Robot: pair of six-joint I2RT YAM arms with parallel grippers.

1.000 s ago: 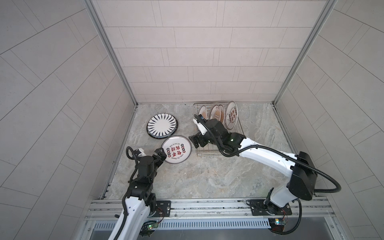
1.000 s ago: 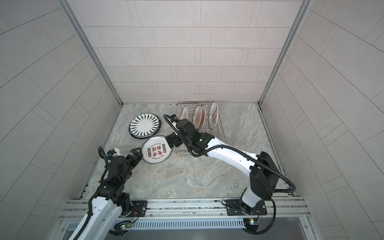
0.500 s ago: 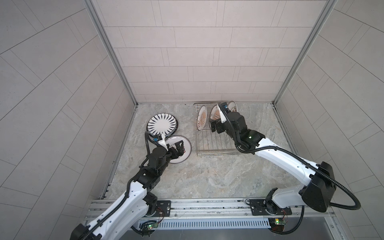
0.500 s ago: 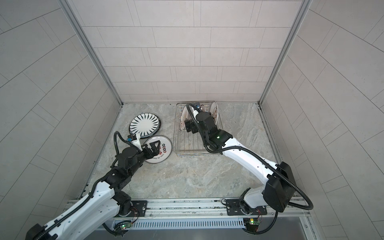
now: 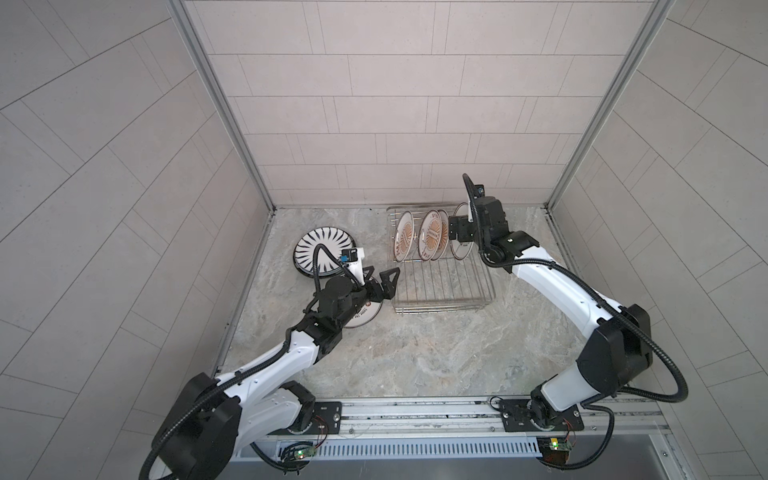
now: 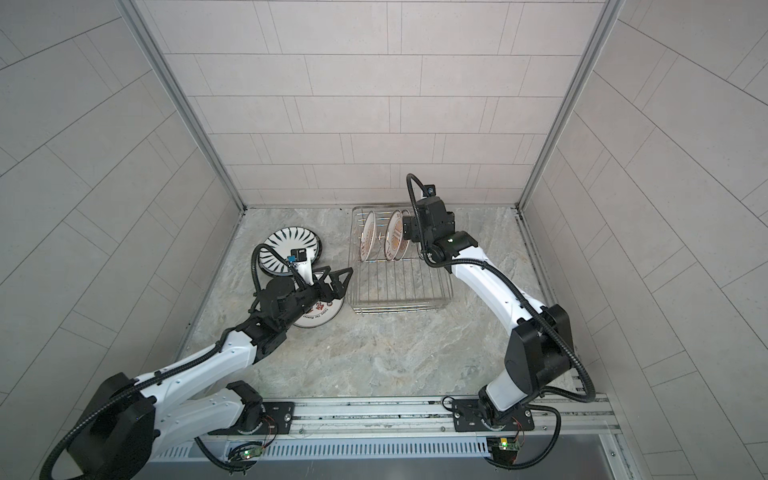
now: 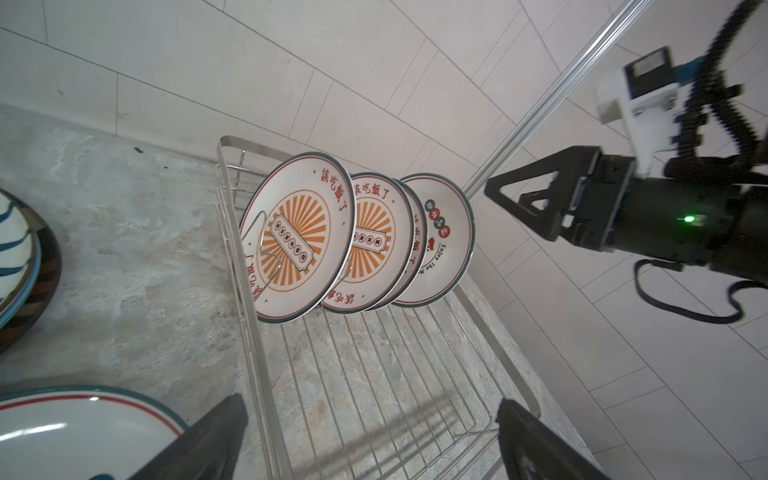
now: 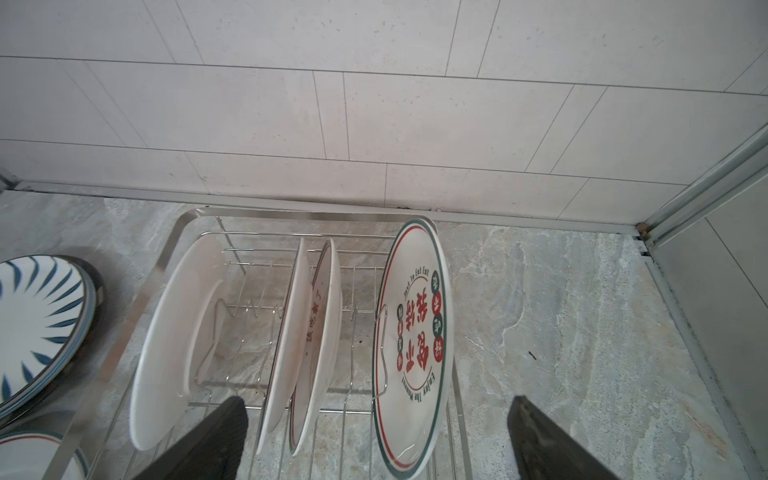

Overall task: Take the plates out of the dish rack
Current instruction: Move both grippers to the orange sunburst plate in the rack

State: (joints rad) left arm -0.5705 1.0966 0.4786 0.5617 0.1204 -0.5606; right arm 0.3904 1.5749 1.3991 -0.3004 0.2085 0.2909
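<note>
Logging four round white plates (image 7: 299, 237) on edge in the silver wire dish rack (image 5: 440, 286), propped by its prongs. My right gripper (image 8: 378, 399) hangs fingers apart before the red-lettered end plate (image 8: 415, 332), likely my next pick. My left gripper (image 5: 380, 276) is spread and empty. The third plate is mostly covered. A flat lettered plate (image 5: 365, 318) lies half hidden under my left arm.

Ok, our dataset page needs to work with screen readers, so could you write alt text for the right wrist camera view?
Four plates stand on edge in a silver wire dish rack, seen between the dark fingers of the open right hand; the red-lettered plate shows its face. A striped plate lies flat on the marble counter beside the rack.
</note>
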